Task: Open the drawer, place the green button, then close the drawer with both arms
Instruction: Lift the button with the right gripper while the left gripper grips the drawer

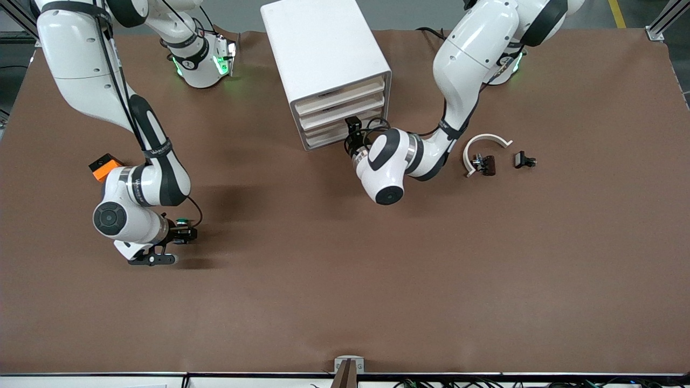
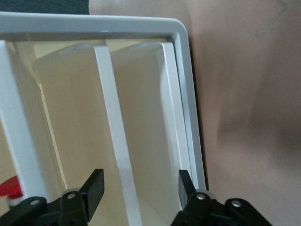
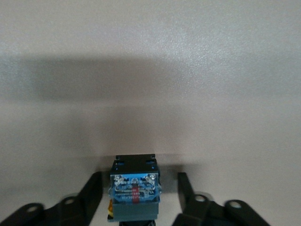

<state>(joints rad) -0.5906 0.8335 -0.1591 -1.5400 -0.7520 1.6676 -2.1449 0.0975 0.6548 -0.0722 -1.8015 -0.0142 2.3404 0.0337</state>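
1. The left pincer [image 2: 140, 188] is at the front of the white cabinet [image 1: 323, 59], fingers spread around the edge of the middle drawer [image 1: 330, 137], gripping nothing.
2. The right pincer [image 3: 139, 193] is low over the desk [image 1: 377, 280], fingers straddling the button [image 3: 134, 188] without touching it.
3. The button sits on the desk near the orange cube [image 1: 104, 166].

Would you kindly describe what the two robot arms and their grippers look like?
Both arms, the left arm and the right arm, are glossy white with rounded segments, black bands at the joints and dark round end caps. Thin black cables run along them. Green lights glow at their bases. The left gripper and right gripper are black, with two flat fingers on pivoted links with silver rivets.
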